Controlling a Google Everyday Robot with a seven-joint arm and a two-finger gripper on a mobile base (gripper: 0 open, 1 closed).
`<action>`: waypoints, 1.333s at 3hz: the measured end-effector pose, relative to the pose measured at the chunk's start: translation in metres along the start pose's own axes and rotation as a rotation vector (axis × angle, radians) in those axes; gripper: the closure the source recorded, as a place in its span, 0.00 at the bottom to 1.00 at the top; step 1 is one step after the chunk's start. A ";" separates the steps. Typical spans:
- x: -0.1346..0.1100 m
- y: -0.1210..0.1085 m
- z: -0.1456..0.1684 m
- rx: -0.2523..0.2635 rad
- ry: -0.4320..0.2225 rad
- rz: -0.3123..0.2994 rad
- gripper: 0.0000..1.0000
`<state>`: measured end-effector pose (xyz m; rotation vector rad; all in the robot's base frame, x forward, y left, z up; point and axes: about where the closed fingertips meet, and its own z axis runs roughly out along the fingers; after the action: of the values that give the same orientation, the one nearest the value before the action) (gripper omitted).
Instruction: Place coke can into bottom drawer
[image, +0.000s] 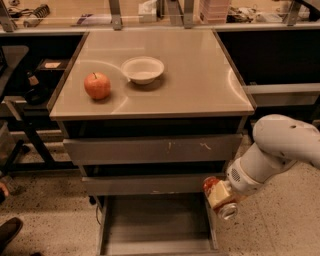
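The coke can (212, 184), red with a shiny silver end, is tilted and held in my gripper (220, 196), which is shut on it. The white arm (280, 150) comes in from the right. The can hangs just off the cabinet's right front corner, level with the middle drawer front and above the right wall of the bottom drawer (155, 220). That drawer is pulled out, and its flat grey floor shows with nothing on it.
On the cabinet top (195, 90) sit a red-orange apple (97, 85) and a white bowl (143, 69). The scratched top drawer front (150, 149) and middle drawer front (145, 184) are shut. A dark shoe (7, 232) is on the floor at left.
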<state>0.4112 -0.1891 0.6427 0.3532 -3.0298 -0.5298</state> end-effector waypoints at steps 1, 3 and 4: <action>-0.004 -0.007 0.040 -0.037 -0.011 0.066 1.00; 0.001 -0.007 0.071 -0.029 -0.006 0.101 1.00; 0.008 -0.015 0.133 -0.011 0.000 0.185 1.00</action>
<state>0.3951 -0.1609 0.5127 0.0705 -3.0157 -0.5320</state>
